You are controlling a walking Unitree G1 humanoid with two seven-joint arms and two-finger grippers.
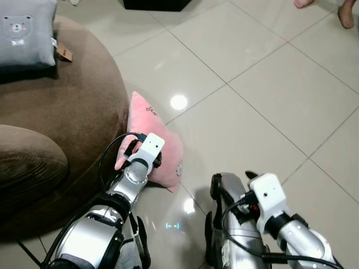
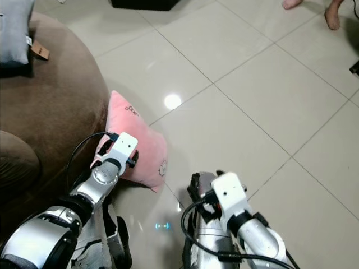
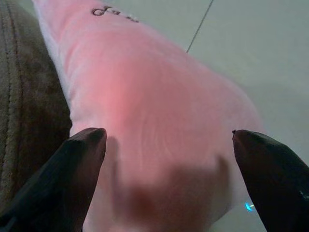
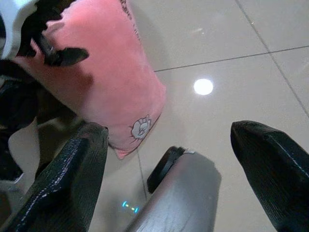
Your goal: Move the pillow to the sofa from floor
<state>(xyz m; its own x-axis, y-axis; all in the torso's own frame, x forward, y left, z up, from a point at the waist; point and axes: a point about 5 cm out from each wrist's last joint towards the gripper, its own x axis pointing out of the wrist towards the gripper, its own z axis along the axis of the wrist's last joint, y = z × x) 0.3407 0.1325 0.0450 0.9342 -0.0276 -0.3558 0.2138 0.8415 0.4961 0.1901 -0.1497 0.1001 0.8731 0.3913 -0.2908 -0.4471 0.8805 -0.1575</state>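
Note:
A pink pillow point(image 1: 162, 143) stands on the tiled floor, leaning against the side of the brown sofa point(image 1: 67, 112). My left gripper point(image 1: 140, 154) is right at the pillow's near edge, open, with one black finger point(image 3: 79, 159) on each side of the pillow point(image 3: 154, 125). My right gripper point(image 4: 169, 179) is open and held low over my own leg, a little to the right of the pillow point(image 4: 106, 82), with nothing between its fingers. A small white emblem marks the pillow's lower corner.
A grey bear-print cushion point(image 1: 25, 31) with a tag lies on the sofa seat. A dark object point(image 1: 157, 4) stands at the far edge of the floor. A person's bare feet point(image 1: 345, 14) show at the top right. Glossy tiles stretch away to the right.

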